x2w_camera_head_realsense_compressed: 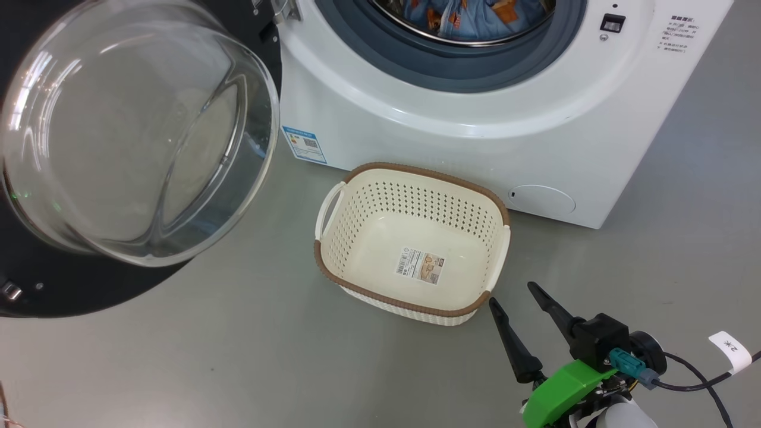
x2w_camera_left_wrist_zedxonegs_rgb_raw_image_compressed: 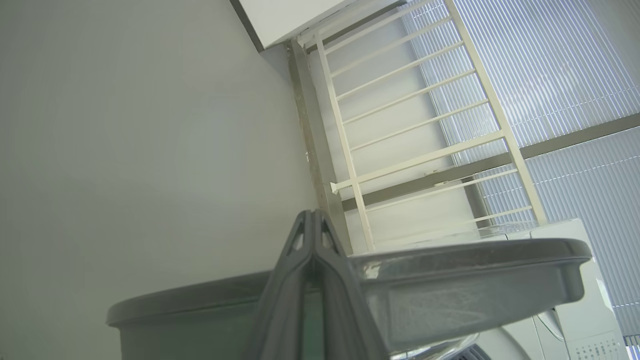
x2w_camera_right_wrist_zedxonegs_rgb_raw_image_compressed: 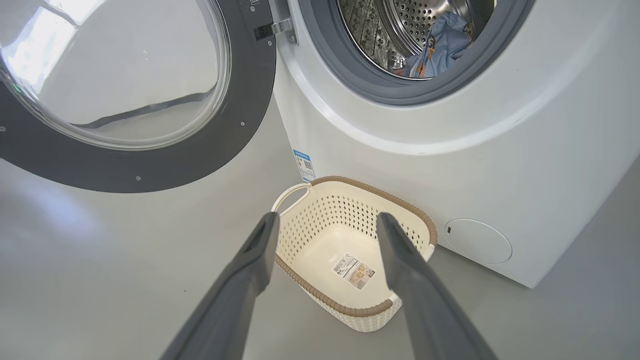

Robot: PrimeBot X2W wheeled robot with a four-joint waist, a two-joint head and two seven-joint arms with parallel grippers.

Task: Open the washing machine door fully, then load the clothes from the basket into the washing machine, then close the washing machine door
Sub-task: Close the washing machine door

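The washing machine door (x2w_camera_head_realsense_compressed: 137, 137) stood swung wide to the left of the washing machine (x2w_camera_head_realsense_compressed: 416, 119), its glass bowl bulging toward my head camera and its black rim facing out. The clothes (x2w_camera_head_realsense_compressed: 469, 15), blue fabric with orange print, lay inside the steel drum (x2w_camera_right_wrist_zedxonegs_rgb_raw_image_compressed: 415, 20), behind the grey gasket (x2w_camera_head_realsense_compressed: 452, 65). The basket (x2w_camera_head_realsense_compressed: 428, 173) sat on the floor (x2w_camera_head_realsense_compressed: 238, 356) just in front of the machine, with nothing in it but its paper label (x2w_camera_head_realsense_compressed: 421, 266).

My right claw (x2w_camera_head_realsense_compressed: 511, 294) hung spread wide and held nothing, well above the floor and back from the basket, pointing toward it. My left claw (x2w_camera_left_wrist_zedxonegs_rgb_raw_image_compressed: 312, 216) was pressed shut with nothing between its fingers. In my left wrist view they rose past a grey curved edge that I took for the door's rim, though I could not tell whether they touched it.

I judged the loading done and the closing step in hand. The next move called for a push on the door's outer side, swinging it around its hinge toward the opening until the latch caught, with my right arm kept out of the door's path.
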